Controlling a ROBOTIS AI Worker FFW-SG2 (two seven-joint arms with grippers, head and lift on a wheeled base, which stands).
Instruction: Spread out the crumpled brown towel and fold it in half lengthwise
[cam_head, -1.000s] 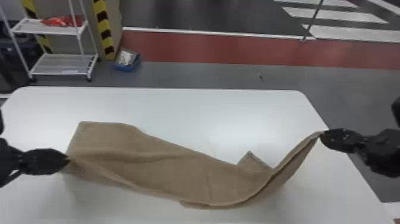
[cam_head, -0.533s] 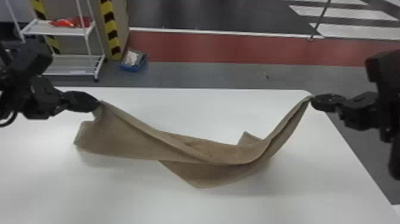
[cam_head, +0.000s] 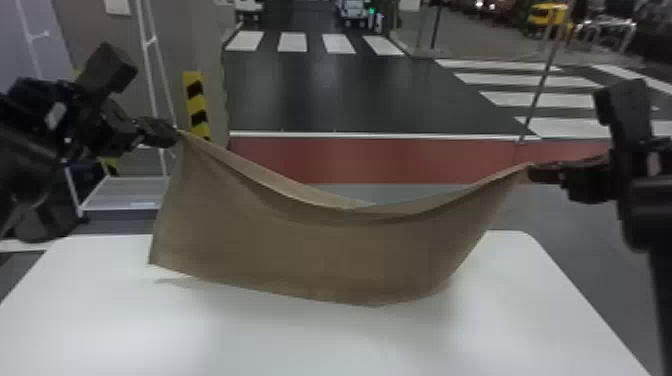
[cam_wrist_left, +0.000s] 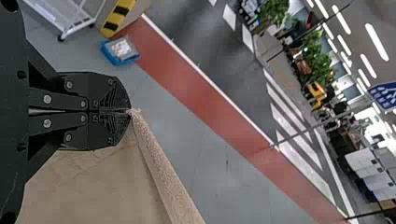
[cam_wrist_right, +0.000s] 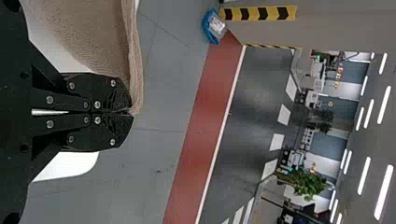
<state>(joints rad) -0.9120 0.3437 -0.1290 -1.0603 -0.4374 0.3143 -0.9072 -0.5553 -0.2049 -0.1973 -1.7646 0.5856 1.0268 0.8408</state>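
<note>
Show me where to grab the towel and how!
I'd grip the towel by its two top corners, from its left and right ends, like the left pincer and right pincer. It's thin and sags between them, so grabbing the middle would probably bunch it.

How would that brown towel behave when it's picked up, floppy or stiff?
The brown towel is probably floppy: its top edge sags between the left end effector and the right end effector. It is likely light, being thin cloth. Its fuzzy surface suggests it should not slip easily.
</note>
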